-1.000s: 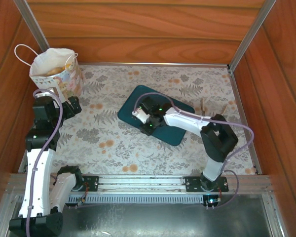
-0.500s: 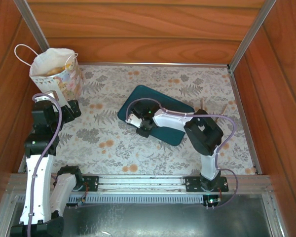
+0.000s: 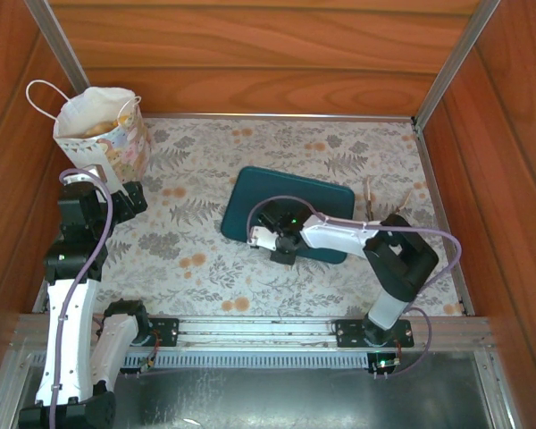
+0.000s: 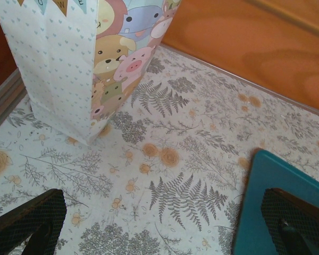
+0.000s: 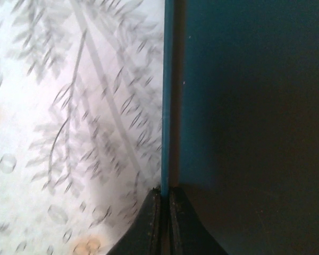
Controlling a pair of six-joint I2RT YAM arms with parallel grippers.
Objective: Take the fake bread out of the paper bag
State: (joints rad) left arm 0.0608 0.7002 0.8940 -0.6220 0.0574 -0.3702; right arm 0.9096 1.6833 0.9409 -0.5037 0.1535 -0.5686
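At tray point(image 5: 244, 106) edge, R gripper point(image 5: 164, 195) clamped, seemingly on rim; L gripper point(image 4: 159, 226) apart.

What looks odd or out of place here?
The right gripper is shut on the rim of the tray, though the task concerns the bread, which lies in the bag at the far left. The tray sits askew.
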